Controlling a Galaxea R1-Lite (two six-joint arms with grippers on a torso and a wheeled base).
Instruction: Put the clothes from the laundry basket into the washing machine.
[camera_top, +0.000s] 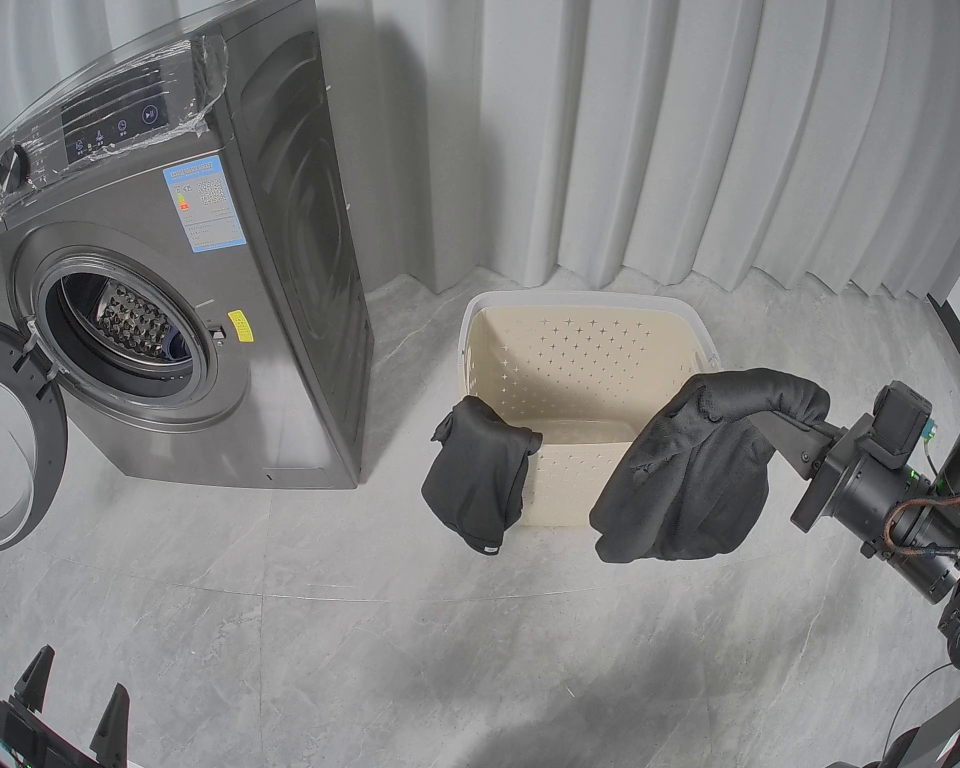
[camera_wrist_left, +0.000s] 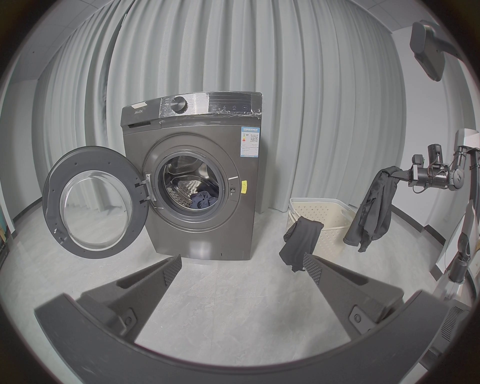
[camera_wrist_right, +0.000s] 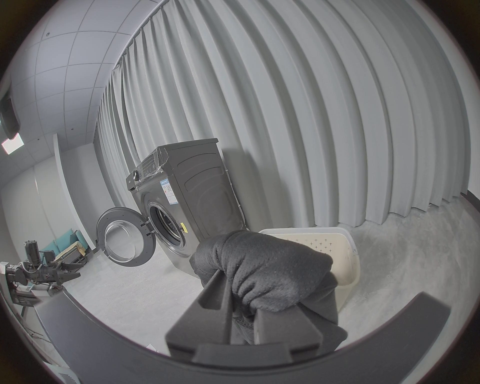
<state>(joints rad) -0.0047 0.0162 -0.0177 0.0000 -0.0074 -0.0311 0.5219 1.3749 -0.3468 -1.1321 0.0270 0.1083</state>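
Laundry test room — washing machine (camera_top: 160, 260), curtained walls (camera_top: 650, 130).

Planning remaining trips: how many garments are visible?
3: a garment in the right gripper, another draped on the laundry basket rim, a third in the washing machine drum; more may hide there.

beyond the left gripper's (camera_wrist_left: 241, 259) spread fingers stand the open washing machine (camera_wrist_left: 200, 175), the laundry basket (camera_wrist_left: 327, 215) with a black garment (camera_wrist_left: 300, 242) over its rim, and the right gripper (camera_wrist_left: 403, 174) clutching a dark jacket (camera_wrist_left: 372, 210).

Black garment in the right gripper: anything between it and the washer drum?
The laundry basket is. The black garment hangs from the right gripper by the laundry basket; the washing machine door stands open, drum mouth uncovered.
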